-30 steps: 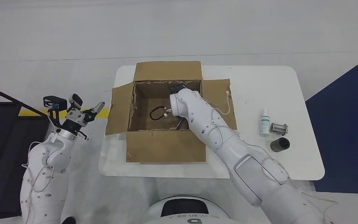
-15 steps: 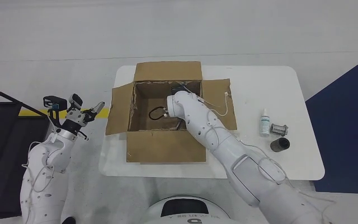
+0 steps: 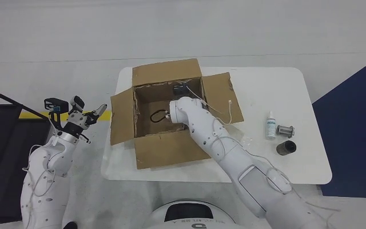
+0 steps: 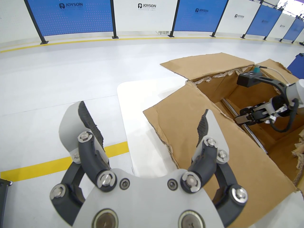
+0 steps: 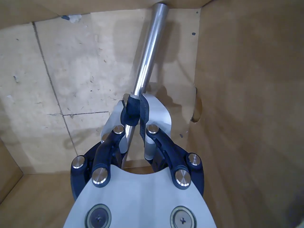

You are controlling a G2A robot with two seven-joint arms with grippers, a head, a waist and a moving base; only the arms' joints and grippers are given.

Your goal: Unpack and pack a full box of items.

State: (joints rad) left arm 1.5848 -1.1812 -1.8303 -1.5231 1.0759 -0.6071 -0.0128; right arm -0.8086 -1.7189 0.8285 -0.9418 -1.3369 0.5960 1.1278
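Note:
An open cardboard box (image 3: 166, 73) stands on the white table (image 3: 269, 80), turned slightly askew. My right arm (image 3: 197, 120) reaches down into it. Inside, my right gripper (image 5: 135, 112) is shut on a shiny metal rod (image 5: 149, 48). The rod slants along the box floor, and its far end meets the bottom corner by the side wall (image 5: 237, 72). The left wrist view shows the right gripper (image 4: 241, 119) low inside the box (image 4: 180, 129). My left gripper (image 4: 144, 129) hangs open and empty off the table's left side, also seen from above (image 3: 94, 111).
On the table right of the box are a small white spray bottle (image 3: 270, 125), a grey metal cylinder (image 3: 285, 131) and a dark cup-like cylinder (image 3: 286, 148). A white cable (image 3: 229, 109) trails over the box's right flap. Blue and white partition panels (image 4: 142, 5) ring the floor.
The box has turned and slid a little to the left on the table. My right gripper has closed inside it. The left arm has stayed still.

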